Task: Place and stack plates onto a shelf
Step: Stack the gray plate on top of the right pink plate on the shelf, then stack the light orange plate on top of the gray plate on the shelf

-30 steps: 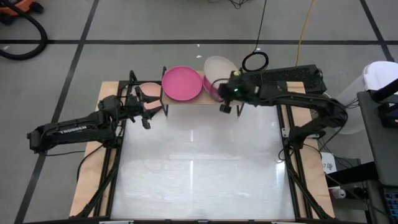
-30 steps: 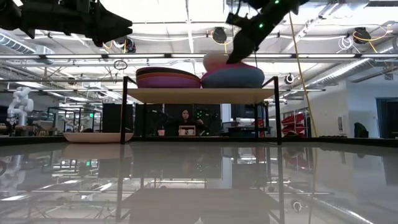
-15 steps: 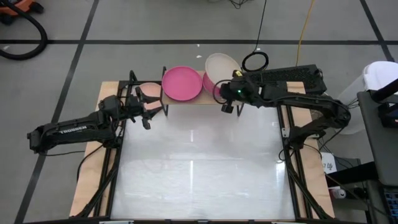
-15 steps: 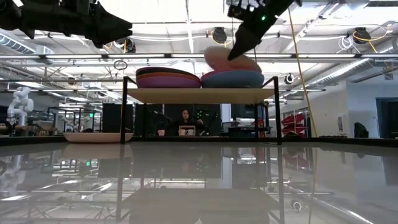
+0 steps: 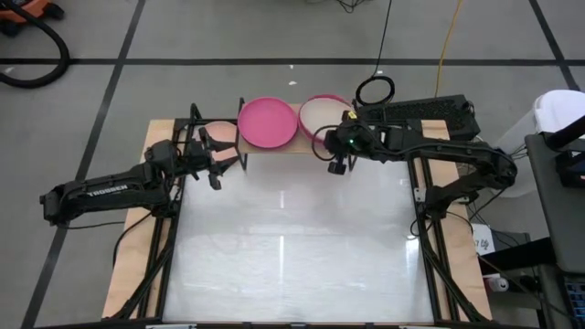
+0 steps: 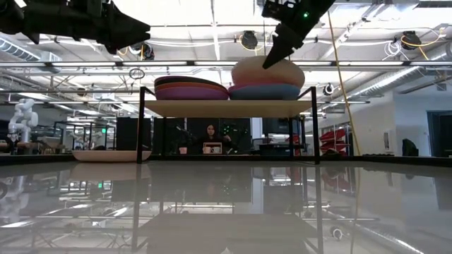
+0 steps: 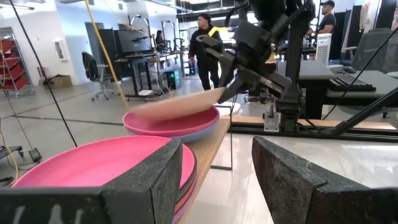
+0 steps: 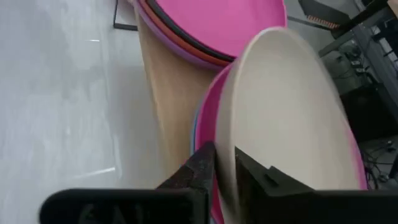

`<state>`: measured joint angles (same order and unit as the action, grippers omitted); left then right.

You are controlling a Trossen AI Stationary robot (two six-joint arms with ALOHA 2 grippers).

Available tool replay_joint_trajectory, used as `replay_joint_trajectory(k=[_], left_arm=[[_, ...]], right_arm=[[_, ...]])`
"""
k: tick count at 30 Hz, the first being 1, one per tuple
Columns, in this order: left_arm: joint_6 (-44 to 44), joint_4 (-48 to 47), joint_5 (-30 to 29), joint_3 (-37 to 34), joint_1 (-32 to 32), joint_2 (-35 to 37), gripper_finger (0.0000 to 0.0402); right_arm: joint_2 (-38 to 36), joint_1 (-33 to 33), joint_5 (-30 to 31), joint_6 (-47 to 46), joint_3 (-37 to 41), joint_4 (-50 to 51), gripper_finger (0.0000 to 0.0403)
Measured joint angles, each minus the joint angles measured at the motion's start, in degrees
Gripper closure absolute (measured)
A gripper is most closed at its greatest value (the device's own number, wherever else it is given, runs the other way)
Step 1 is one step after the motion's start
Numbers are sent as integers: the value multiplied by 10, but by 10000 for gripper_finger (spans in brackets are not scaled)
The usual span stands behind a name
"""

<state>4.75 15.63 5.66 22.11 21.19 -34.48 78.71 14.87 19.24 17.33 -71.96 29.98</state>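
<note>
high view looks down on the white table (image 5: 283,247), the biggest thing here, with both dark arms reaching toward its far edge. on that far edge stands the shelf (image 6: 229,107), a light-wood board on thin black legs. its left half carries a stack of plates topped by the hot pink plate (image 5: 267,122); in the low view this stack (image 6: 191,88) shows dark, red and purple rims. the right half holds a second stack, a blue plate (image 6: 265,92) at the bottom and a magenta plate (image 7: 171,121) above it. the beige plate (image 5: 322,113) lies on top of that pile, tilted, its near edge raised. the right gripper (image 5: 336,146) is at that raised near edge; in its wrist view the two fingers (image 8: 205,163) stand either side of the beige rim with only a narrow gap, still clasping it. one light pink plate (image 6: 111,155) rests on the table left of the shelf, beside its leg. the left gripper (image 5: 216,157) hovers just off the shelf's left end, its jaws spread wide and holding nothing. a person (image 6: 210,138) sits far behind the shelf.
</note>
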Motion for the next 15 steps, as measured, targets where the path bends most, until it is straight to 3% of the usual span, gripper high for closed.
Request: replay_joint_trajectory(k=[11,15], left_arm=[[-2,-28,-15,0,0,0,202],[16,-158,-67,40,0,0,202]], right_arm=[[0,-5,1,9,0,-23,279],[-16,-17,2,4,0,-24,251]])
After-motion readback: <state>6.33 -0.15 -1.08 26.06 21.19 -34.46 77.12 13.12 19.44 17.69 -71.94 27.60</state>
